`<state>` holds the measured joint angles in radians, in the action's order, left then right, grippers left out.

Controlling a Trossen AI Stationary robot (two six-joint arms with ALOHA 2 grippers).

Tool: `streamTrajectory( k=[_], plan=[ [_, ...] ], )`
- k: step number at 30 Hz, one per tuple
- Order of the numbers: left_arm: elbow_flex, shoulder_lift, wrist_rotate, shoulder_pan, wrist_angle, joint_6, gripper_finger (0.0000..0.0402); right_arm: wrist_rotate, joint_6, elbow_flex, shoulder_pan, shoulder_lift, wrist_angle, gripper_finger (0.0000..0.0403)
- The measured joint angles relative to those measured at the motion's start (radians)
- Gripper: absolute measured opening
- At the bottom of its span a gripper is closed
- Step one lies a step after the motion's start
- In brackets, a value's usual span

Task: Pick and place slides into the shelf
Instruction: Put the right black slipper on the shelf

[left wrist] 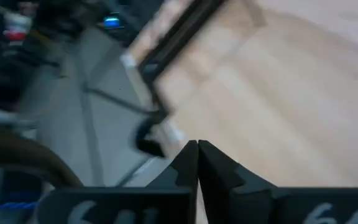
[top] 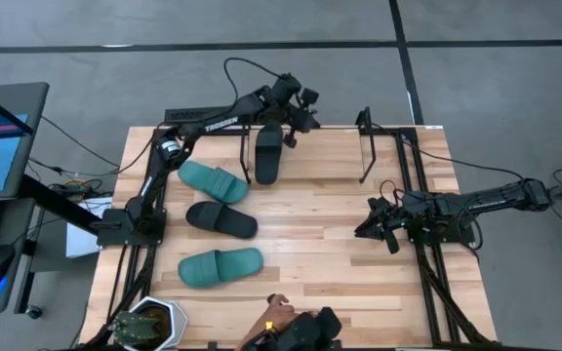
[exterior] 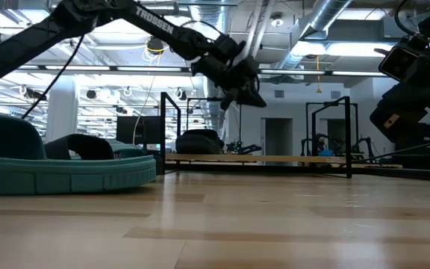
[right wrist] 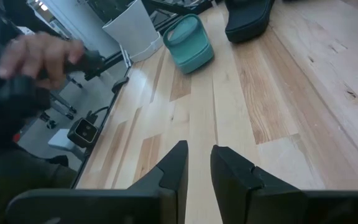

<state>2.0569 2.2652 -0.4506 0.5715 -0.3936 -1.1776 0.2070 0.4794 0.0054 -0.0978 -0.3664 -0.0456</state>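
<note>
While three slides lie flat at table left — teal slide (top: 213,180), black slide (top: 221,218), second teal slide (top: 220,266) — the left gripper (top: 291,129) hangs empty, jaws together, over the shelf (top: 364,146), where another black slide (top: 267,153) sits. Right gripper (top: 371,224) hovers at table right, jaws slightly apart, empty.

Your table (top: 340,244) is evenly, brightly lit; shadows soft. Ceiling lights (exterior: 151,46) glare in low view. Left wrist view is motion-blurred throughout. A person's hand (right wrist: 39,56) smears in right wrist view.
</note>
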Motion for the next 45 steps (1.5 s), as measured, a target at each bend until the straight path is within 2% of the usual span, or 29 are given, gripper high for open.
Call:
streamTrajectory(
  k=[2,7,23,45],
  plan=[
    [0.001,0.035,-0.021,-0.005,0.058,-0.016,0.0000,0.000,0.000,0.000,0.000,0.000,0.000,0.0059],
    [0.006,0.115,-0.033,-0.010,0.076,-0.071,0.0000,-0.001,0.000,0.000,0.000,0.000,0.000,0.0059],
    [0.007,0.122,-0.066,0.013,0.059,-0.129,0.0000,0.000,0.000,0.000,0.000,0.000,0.000,0.0059],
    [0.007,0.122,0.044,0.047,-0.057,-0.139,0.0000,0.000,0.000,0.000,0.000,0.000,0.000,0.0059]
  ],
)
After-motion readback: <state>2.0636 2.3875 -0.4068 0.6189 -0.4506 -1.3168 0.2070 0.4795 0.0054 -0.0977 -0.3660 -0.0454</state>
